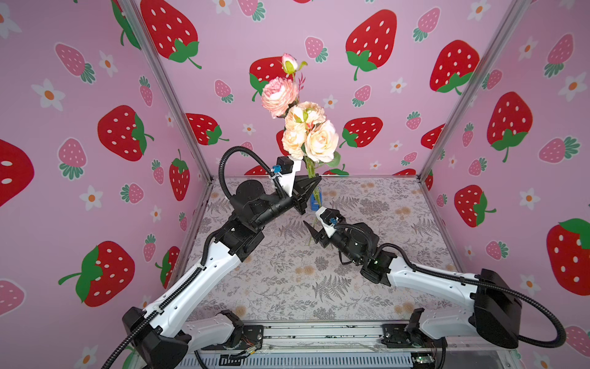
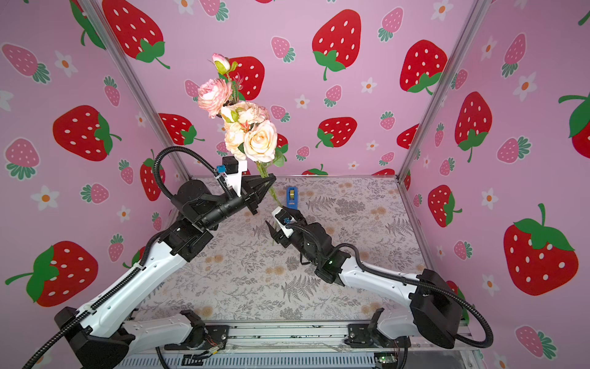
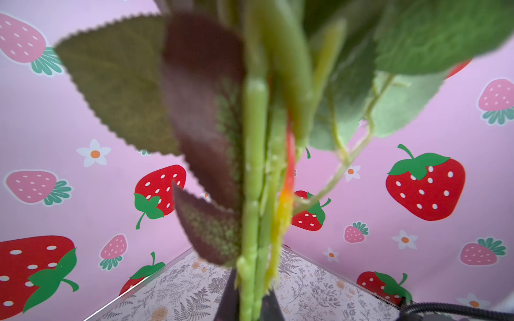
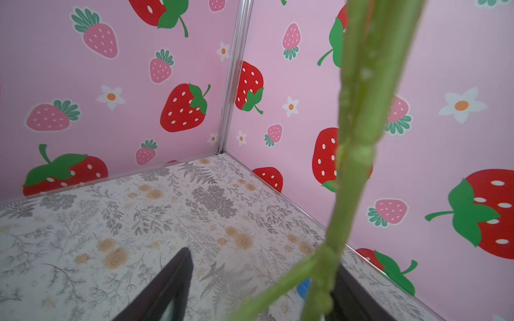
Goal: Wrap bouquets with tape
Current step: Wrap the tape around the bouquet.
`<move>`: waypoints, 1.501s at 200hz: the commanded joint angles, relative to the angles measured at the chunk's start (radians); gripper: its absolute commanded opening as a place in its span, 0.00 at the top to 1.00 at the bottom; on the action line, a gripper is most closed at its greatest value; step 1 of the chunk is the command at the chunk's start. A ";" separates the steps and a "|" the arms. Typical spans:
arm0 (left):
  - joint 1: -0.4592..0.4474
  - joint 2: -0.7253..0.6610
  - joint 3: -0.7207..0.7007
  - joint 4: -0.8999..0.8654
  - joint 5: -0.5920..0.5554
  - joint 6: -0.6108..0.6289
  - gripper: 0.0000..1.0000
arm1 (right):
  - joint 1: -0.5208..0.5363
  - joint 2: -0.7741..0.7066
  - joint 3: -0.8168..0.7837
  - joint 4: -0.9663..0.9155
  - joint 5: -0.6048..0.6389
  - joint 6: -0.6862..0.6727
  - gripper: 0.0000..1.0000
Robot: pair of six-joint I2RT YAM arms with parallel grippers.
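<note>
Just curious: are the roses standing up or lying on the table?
Standing up: the bouquet has blooms on top, stems below, pinched in the left claw.

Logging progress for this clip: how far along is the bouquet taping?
Done: the bunch of pink and cream artificial roses is held upright, left gripper shut on its green stems. In hand: the right gripper, jaws open, straddles the lower stems. Left: taping; the yellowish roll sits in its blue dispenser.

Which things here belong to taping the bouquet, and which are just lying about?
Job:
bunch of artificial pink and cream roses on green stems; yellowish tape roll in a blue plastic dispenser; left tool gripping the stems; right tool, open around them.

Not job:
grey-and-tan flower-print table cover; pink strawberry-print walls.
</note>
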State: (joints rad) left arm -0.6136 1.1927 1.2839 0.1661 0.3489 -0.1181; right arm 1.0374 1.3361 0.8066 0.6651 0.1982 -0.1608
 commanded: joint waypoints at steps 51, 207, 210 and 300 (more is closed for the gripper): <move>0.030 0.031 0.174 -0.145 0.083 -0.127 1.00 | -0.043 -0.074 -0.093 0.102 0.044 -0.123 0.32; 0.140 0.170 0.437 -0.492 0.206 -0.090 1.00 | 0.000 -0.067 -0.121 -0.020 0.006 -0.571 1.00; 0.143 0.174 0.445 -0.504 0.203 -0.083 1.00 | -0.001 -0.064 -0.121 -0.026 0.019 -0.581 1.00; 0.154 0.139 0.324 -0.394 0.143 -0.171 1.00 | -0.013 -0.019 -0.006 -0.019 0.113 -0.170 0.27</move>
State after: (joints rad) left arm -0.4686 1.3766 1.6253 -0.2836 0.5442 -0.2657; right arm 1.0340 1.2995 0.7498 0.6712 0.2657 -0.4629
